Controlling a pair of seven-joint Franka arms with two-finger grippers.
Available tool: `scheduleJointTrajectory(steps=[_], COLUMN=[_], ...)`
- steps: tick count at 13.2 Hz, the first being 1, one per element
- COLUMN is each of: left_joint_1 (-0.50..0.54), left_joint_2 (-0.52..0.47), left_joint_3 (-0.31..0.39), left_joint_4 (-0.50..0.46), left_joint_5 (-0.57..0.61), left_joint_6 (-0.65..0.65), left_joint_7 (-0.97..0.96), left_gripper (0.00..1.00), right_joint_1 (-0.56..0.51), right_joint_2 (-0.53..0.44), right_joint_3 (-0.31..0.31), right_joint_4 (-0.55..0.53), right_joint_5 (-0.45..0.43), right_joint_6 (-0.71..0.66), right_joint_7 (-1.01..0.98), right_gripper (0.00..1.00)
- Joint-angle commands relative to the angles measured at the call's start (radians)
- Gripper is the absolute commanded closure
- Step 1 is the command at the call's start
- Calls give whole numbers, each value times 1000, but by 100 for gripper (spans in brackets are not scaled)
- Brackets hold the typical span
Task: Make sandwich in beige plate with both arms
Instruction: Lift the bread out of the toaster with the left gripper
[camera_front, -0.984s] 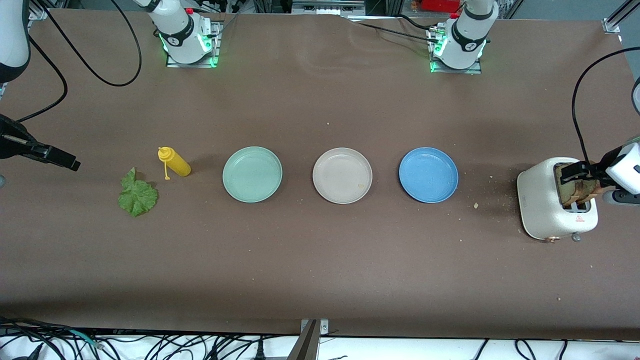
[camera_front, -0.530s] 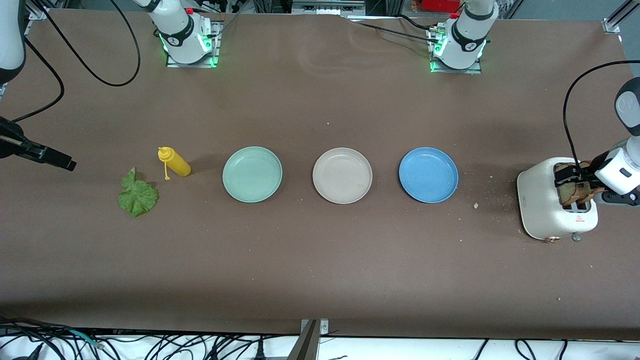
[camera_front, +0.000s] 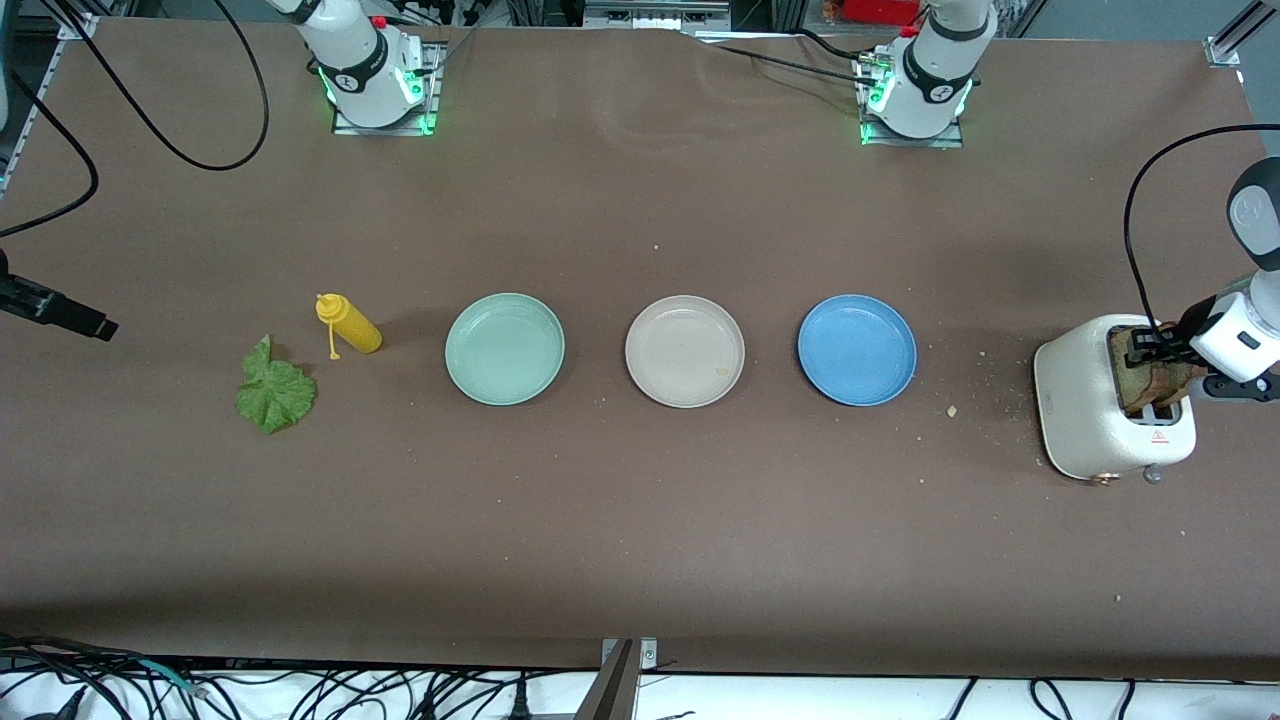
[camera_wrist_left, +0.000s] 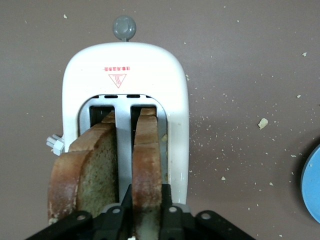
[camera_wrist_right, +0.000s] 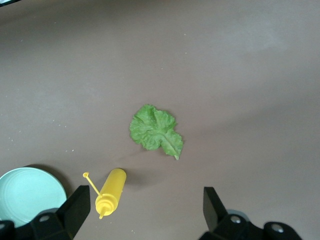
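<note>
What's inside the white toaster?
Two brown bread slices stand upright in the toaster, one in each slot. The left gripper closes on the top of one slice. Their lower parts are hidden down in the slots.

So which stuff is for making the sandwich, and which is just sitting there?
For the sandwich:
- bread slices in the toaster, left gripper on one
- lettuce leaf
- beige plate
- right gripper, open

Just sitting there:
- mustard bottle
- mint-green plate
- blue plate
</note>
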Motion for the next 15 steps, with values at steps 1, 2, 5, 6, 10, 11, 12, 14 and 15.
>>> scheduleJointTrajectory(steps=[1, 2, 5, 6, 10, 11, 12, 14, 15], left_joint_1=[10, 10, 4, -4, -64, -62, -62, -94, -120], left_joint_2=[-27, -27, -33, -33, -36, -36, -32, -12, 16], left_joint_3=[-13, -14, -23, -29, -87, -136, -172, -204, -206], left_joint_4=[10, 35, 177, 226, 348, 354, 354, 339, 339], left_joint_5=[26, 26, 28, 28, 31, 26, -27, -176, -231], left_joint_6=[-47, -77, -263, -324, -490, -527, -561, -573, -576], left_joint_7=[-3, -3, -1, -3, 5, 6, 0, -4, -3], left_gripper=[100, 100, 100, 100, 100, 100, 100, 100, 100], right_joint_1=[12, 15, 24, 25, 28, 28, 28, 30, 36], right_joint_2=[-6, -6, -4, -6, -9, -12, -13, -9, -3], right_joint_3=[6, 8, 44, 61, 87, 98, 118, 133, 132], right_joint_4=[0, -3, -6, -6, -8, -8, -5, -2, -2], right_joint_5=[-10, -15, -7, -7, -1, -1, -1, -13, -15], right_joint_6=[-5, -5, -9, -10, -19, -25, -24, -9, 8], right_joint_7=[10, 9, 7, 7, -8, 4, 7, 6, -3], right_gripper=[0, 0, 0, 0, 0, 0, 0, 0, 0])
